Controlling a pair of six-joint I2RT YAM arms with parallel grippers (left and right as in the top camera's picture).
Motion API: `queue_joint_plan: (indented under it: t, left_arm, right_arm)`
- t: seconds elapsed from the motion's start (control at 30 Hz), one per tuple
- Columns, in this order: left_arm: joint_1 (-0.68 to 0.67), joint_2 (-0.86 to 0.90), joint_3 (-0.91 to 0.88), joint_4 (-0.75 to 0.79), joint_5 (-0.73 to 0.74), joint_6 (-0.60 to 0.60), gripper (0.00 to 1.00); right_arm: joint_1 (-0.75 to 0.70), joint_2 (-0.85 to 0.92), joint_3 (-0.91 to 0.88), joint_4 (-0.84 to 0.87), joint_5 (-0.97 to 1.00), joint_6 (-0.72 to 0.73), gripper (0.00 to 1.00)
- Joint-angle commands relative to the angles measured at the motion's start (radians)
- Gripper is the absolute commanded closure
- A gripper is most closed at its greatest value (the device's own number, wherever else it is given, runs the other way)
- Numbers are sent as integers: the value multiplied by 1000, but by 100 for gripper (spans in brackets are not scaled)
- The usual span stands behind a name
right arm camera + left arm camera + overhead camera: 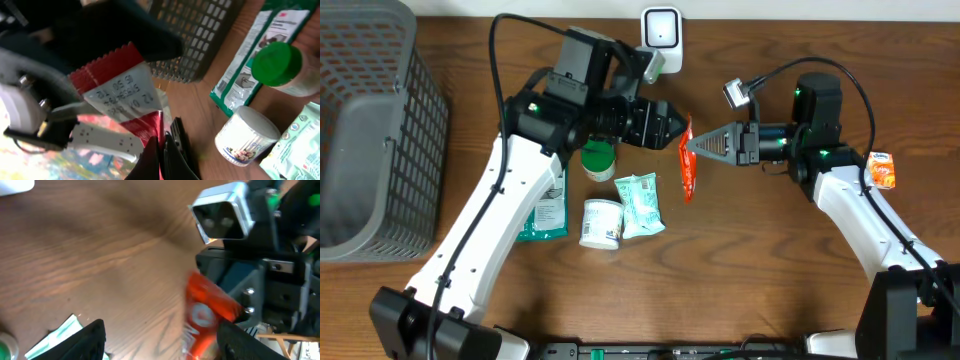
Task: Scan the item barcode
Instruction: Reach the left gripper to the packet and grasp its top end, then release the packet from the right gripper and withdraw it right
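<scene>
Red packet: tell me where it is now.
In the overhead view, the red packet is mid-table, pinched by the right gripper, with the left gripper close on its other side.

Overhead: bright, even light, soft shadows on the wood surface (pixel 750 290). My L wrist cam is motion-blurred, orange packet (pixel 202 312) smeared. R wrist cam sharper, lower-left corner out of focus.

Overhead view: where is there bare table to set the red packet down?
Free: the table below the red packet, between wipes pack and right arm; also right of the scanner. Crowded: jar, tub and green pouch by the left arm.
</scene>
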Motion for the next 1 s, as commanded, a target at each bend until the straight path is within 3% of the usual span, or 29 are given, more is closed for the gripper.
queue_joint_plan:
  t: [0.0,0.67,0.97]
  left_arm:
    - [-22,6,-4,9,37,19,29]
    - [-44,101,-4,63,-19,25,30]
    - [-43,98,-4,128,-19,25,56]
  right_arm:
    - [1,-1,4,5,72,78,99]
    - [26,-1,4,66,40,143,99]
    - [27,-1,4,66,39,143,99]
